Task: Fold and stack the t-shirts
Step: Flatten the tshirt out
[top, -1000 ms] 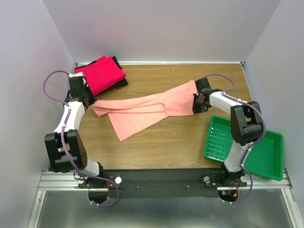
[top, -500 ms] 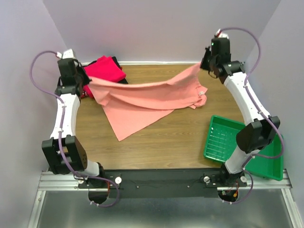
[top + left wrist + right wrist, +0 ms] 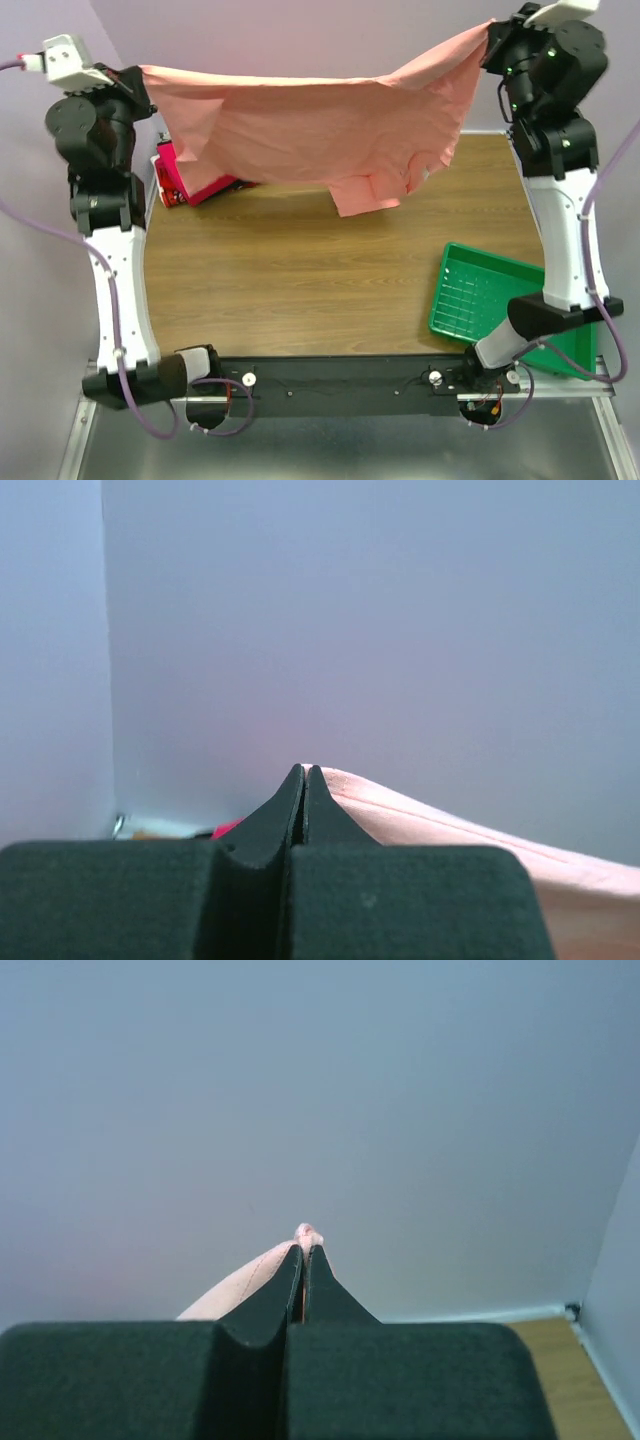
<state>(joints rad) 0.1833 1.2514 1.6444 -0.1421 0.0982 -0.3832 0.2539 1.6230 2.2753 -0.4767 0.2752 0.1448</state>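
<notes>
The salmon-pink t-shirt (image 3: 320, 130) hangs stretched high above the table between both arms. My left gripper (image 3: 145, 75) is shut on its left corner; the cloth shows at the fingertips in the left wrist view (image 3: 400, 815). My right gripper (image 3: 492, 32) is shut on its right corner, and a pinch of pink cloth (image 3: 308, 1232) sticks out of the jaws in the right wrist view. The shirt's lower part droops toward the middle right. A magenta shirt (image 3: 185, 180) lies at the back left, mostly hidden behind the hanging shirt.
A green plastic tray (image 3: 560, 330) sits at the front right corner, partly over the table edge. The wooden table (image 3: 300, 280) is walled by pale panels at the back and both sides.
Both arms have risen sharply and spread apart, lifting the salmon-pink shirt fully off the table and pulling it taut high in the air.
</notes>
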